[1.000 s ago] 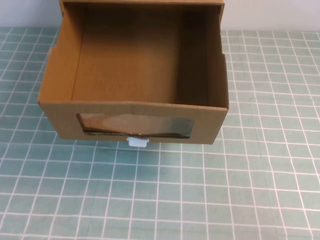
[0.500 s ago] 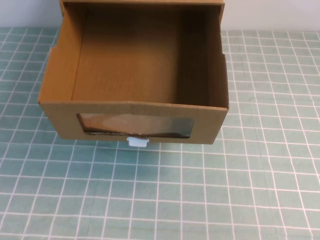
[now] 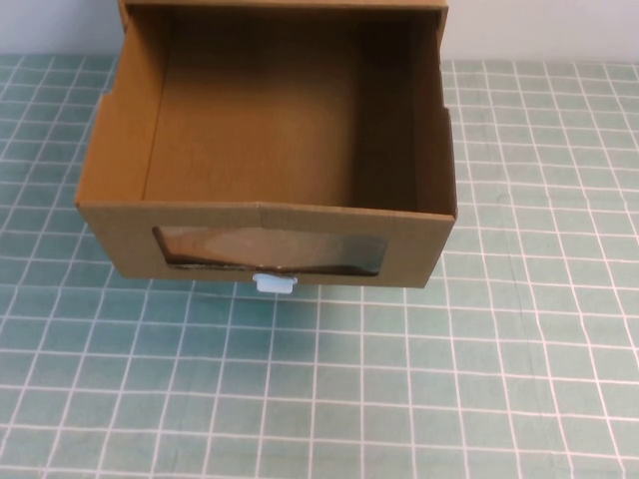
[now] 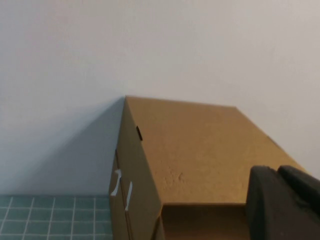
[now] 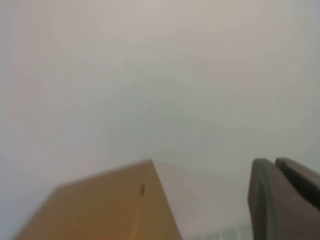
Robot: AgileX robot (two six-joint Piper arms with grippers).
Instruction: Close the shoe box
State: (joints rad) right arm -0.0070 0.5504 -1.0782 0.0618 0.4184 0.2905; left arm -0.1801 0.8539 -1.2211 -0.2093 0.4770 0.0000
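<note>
— High view first: where is the shoe box (image 3: 268, 170) now?

— It stands at the far middle of the green grid mat (image 3: 479, 379), its drawer pulled out toward me and empty. The clear window (image 3: 270, 249) faces me, and the small white pull tab (image 3: 275, 283) is just under it. So I judge the closing is not yet begun.

— And your grippers?

— Neither shows from above. My left gripper (image 4: 282, 205) is back in front of the box, facing the outer shell (image 4: 200, 150); my right gripper (image 5: 285, 200) is off beside the box, facing the wall (image 5: 150, 75). Each seems to hold nothing, but how wide my jaws stand I cannot tell.

— What does the next move need?

— I think one gripper must come down in front and push the front panel straight back. The mat before the box is free on both sides. A crooked push may jam the drawer edges.
</note>
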